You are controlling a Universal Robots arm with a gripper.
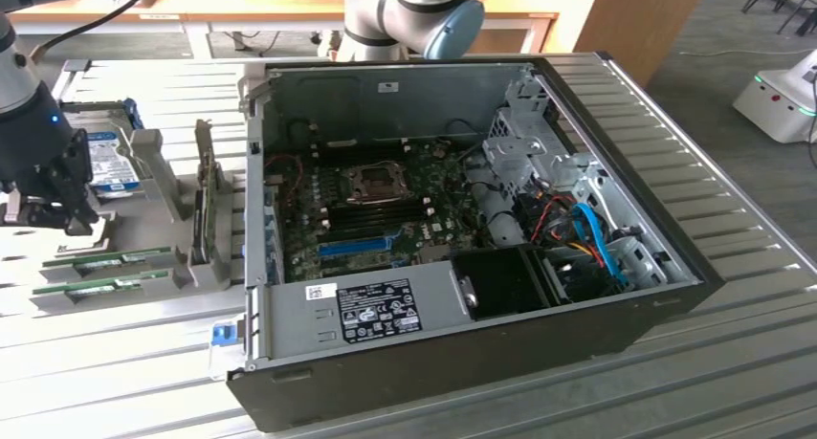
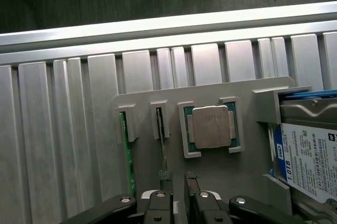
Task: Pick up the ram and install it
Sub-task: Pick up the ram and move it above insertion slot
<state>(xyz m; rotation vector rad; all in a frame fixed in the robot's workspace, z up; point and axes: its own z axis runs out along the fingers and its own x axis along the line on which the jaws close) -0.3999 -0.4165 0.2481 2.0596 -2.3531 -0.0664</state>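
Two ram sticks lie in the slots of a grey holder (image 1: 153, 267) on the exterior view's left: one ram stick (image 1: 113, 260) further back, the other (image 1: 92, 286) nearer the front. The wrist view shows them edge-on, as a green strip (image 2: 127, 155) and a thinner one (image 2: 164, 145). My black gripper (image 1: 45, 217) hangs just above the holder's left end, near the sticks. Its fingertips (image 2: 177, 179) stand a narrow gap apart, open, with nothing between them. One finger (image 2: 165, 177) sits over the end of the thinner stick.
The same holder carries a silver processor (image 2: 210, 126) and a hard drive with a blue label (image 2: 308, 153). An open computer case (image 1: 447, 353) with its motherboard (image 1: 383, 214) fills the middle of the ribbed metal table (image 1: 715, 372). The arm's base (image 1: 396, 18) stands behind the case.
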